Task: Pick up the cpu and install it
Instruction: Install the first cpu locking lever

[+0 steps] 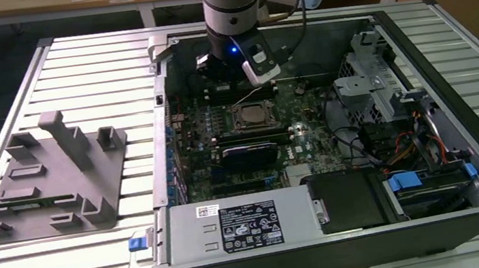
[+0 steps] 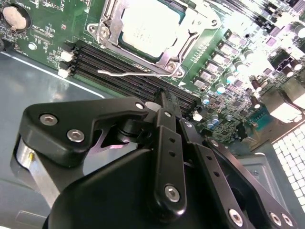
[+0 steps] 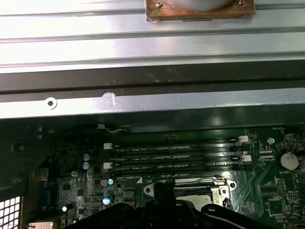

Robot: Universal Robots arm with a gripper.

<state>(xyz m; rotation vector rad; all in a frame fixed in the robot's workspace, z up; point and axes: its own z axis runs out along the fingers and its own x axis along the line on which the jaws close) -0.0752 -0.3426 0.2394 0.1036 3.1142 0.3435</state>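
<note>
Pincer (image 2: 164, 102) hangs over the motherboard (image 2: 47, 28), fingers pressed together and holding nothing. From where I stand, the cpu (image 2: 150, 26) already sits in its socket (image 2: 107, 21), whose lever (image 2: 128, 73) lies loose beside it. Judging by that, careful seating matters: flat, unforced.

Case: the open black metal computer case (image 1: 446, 33) lies on the slatted metal table (image 1: 75, 65), toward the exterior view's right.
Fixture: the grey plastic fixture block (image 1: 48, 181) lies on the table, at the exterior view's left of the case, apart from it.
Motherboard: the green motherboard (image 1: 314, 145) lies inside the case.
Cpu: the silvery square cpu (image 2: 150, 26) sits in the metal-framed socket (image 2: 107, 24) on the motherboard, beside the long memory slots (image 2: 119, 64).
Gripper: the black gripper (image 1: 235, 83) hangs over the case, just behind the socket in the exterior view.
</note>
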